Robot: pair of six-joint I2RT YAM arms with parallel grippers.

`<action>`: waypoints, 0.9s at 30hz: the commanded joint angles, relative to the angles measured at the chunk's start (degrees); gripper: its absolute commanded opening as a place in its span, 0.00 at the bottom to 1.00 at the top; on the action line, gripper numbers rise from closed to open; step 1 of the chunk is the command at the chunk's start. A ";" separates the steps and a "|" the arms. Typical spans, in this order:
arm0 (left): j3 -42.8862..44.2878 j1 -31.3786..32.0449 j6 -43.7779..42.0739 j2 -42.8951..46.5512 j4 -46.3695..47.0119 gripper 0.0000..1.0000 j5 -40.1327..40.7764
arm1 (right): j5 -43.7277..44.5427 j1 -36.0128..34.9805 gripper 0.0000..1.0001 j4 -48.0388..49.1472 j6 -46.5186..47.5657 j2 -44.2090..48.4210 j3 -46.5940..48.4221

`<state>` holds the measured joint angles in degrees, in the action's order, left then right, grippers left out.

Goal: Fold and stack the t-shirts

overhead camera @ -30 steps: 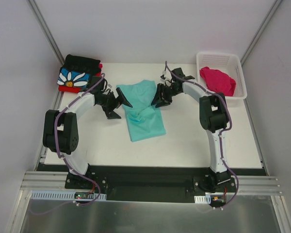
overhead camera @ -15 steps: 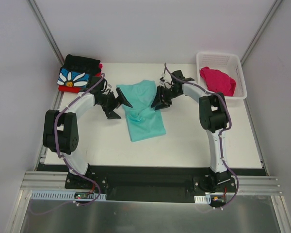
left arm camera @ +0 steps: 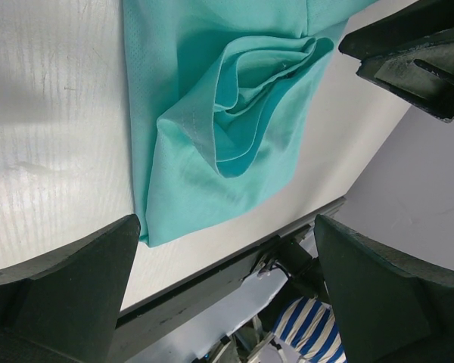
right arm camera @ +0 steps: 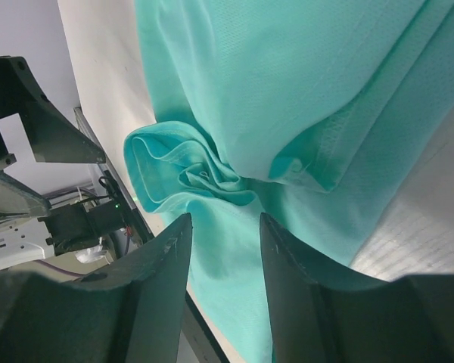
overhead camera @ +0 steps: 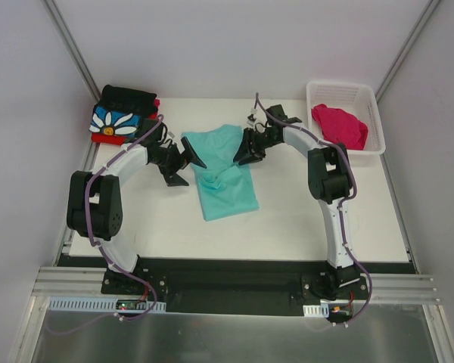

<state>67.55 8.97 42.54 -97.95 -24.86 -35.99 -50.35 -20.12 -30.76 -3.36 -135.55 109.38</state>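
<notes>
- The teal shirt (overhead camera: 225, 178) lies mid-table, a long panel running near to far, its far part spread wider. The step in hand looks like tidying it before the next fold. To do that well, each arm should probably take an outer edge and draw the cloth flat and square.
- The left gripper (overhead camera: 184, 169) hovers at the shirt's left edge with its fingers spread wide and nothing between them. It should come down over one layer of edge only.
- The right gripper (overhead camera: 247, 155) hangs over the far right edge. Its fingers stand a narrow gap apart and clamp no cloth that I can see.
- The bunch (left arm camera: 242, 113) of rumpled cloth at the shirt's middle needs smoothing out first. Otherwise the fold would likely come out lumpy.
- The stack (overhead camera: 117, 121) at the far left corner shows a daisy print over a red layer. What lies beneath is hidden.
- The pink shirt (overhead camera: 339, 125) sits crumpled in the basket (overhead camera: 372, 102) far right, so its shape cannot be told.
- What the bunch is, sleeve or collar, is hard to make out in either wrist view.
</notes>
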 commanded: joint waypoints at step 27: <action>1.01 -0.01 -1.59 0.92 -2.03 0.99 -1.36 | -5.02 0.17 0.41 4.31 -0.51 -2.35 -0.66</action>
<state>67.55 8.97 42.41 -97.93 -26.00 -35.99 -53.06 -19.70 -28.14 -3.55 -137.75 108.07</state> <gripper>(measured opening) 0.991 0.413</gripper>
